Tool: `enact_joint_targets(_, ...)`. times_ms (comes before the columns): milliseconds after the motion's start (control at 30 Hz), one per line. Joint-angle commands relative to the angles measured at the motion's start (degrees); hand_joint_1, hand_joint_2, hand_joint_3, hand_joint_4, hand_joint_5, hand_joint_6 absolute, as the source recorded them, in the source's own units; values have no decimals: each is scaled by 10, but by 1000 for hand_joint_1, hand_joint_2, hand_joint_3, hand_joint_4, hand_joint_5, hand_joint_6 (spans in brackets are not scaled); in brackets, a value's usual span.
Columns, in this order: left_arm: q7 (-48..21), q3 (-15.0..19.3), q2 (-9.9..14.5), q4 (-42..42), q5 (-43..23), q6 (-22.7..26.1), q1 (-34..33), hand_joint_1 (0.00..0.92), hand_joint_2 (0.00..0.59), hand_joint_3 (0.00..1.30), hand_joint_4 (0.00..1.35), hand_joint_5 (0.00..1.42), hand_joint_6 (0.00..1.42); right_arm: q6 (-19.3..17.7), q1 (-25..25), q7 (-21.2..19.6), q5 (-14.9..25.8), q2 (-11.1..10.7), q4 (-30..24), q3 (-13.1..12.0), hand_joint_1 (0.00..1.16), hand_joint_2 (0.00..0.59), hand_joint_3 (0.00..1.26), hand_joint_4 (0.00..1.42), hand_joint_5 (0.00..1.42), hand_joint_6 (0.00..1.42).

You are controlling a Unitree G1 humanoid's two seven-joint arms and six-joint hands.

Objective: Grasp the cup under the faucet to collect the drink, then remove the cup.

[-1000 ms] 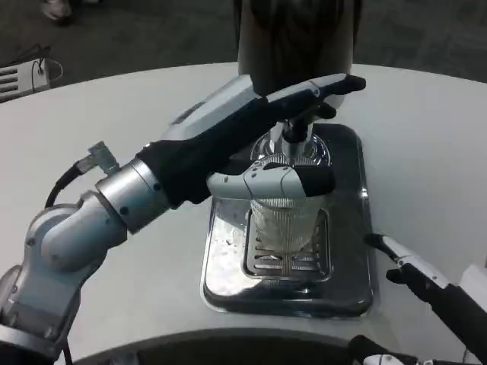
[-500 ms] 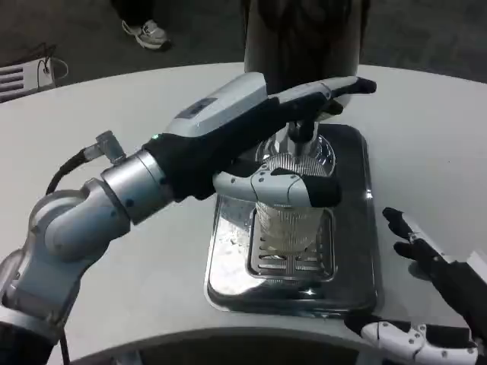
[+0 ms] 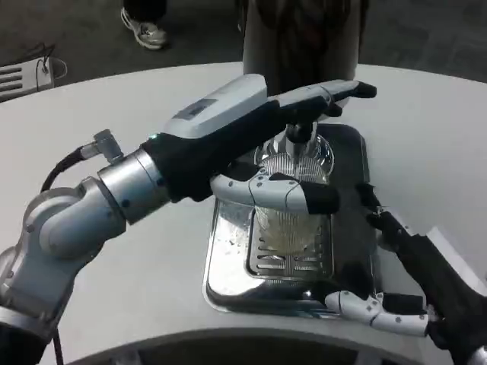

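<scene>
Cup, clear and ribbed, stands on the slotted grate of the steel drip tray, directly beneath the faucet. From the left, the left hand reaches across, thumb and fingers open at the faucet above the cup. At the tray's right edge the right hand hovers with fingers spread, holding nothing. Behind stands the dark dispenser body on the white table.

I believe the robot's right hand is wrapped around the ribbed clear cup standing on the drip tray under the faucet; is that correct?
Not quite: the head view shows no hand wrapped around the ribbed clear cup on the drip tray under the faucet. The right hand is beside the tray, holding nothing.
</scene>
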Motion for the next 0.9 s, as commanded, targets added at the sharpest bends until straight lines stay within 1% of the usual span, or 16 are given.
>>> enact_joint_targets(33, -26, -15, 12, -9, 16, 11, 21, 0, 0, 128, 83, 174, 223, -9, -23, -23, -4, 8, 28, 16, 791, 217, 0, 0, 28, 63)
enact_joint_targets(200, -30, -15, 18, -23, 15, 14, 27, 0, 0, 128, 85, 174, 223, -10, -43, -47, -10, 17, 51, 31, 797, 218, 0, 0, 28, 59)
enact_joint_targets(367, -32, -15, 22, -29, 15, 15, 28, 0, 0, 128, 85, 174, 223, -12, -58, -63, -16, 24, 65, 40, 800, 218, 0, 0, 28, 52)
enact_joint_targets(667, -30, -13, 23, -33, 13, 17, 30, 0, 0, 128, 85, 174, 223, -13, -75, -81, -13, 29, 79, 45, 803, 218, 0, 0, 28, 49)
enact_joint_targets(900, -24, -8, 23, -38, 12, 18, 37, 0, 0, 128, 86, 174, 226, -18, -90, -89, -11, 31, 103, 49, 797, 215, 0, 0, 28, 48)
